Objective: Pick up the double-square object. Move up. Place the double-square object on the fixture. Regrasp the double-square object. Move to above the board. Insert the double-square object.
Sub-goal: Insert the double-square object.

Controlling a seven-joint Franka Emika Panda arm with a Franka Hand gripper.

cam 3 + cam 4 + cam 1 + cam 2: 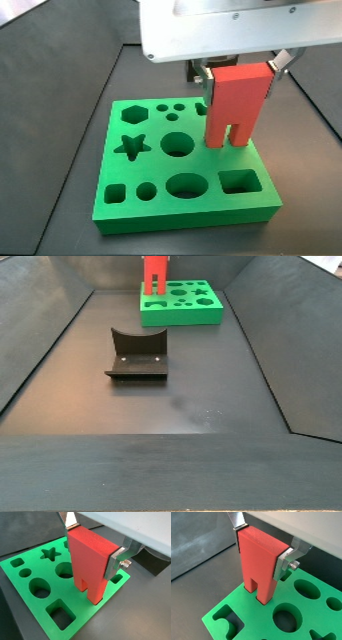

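My gripper (93, 544) is shut on the red double-square object (92, 559), its silver fingers (119, 559) clamping the solid upper end. The object hangs upright with its two prongs pointing down over the green board (20, 574). Both wrist views show this grip (263, 547). In a side view the object (235, 105) stands over the board's (147, 195) right side, prong tips at or just above the top face; I cannot tell whether they touch. The dark fixture (136, 354) stands bare on the floor, nearer than the board (201, 314).
The board carries star, hexagon, round and square holes (239, 181). Dark sloping walls (54, 336) enclose the grey floor (187, 406) on both sides. In this side view the object (155, 274) is cut by the frame edge and the gripper is out of view.
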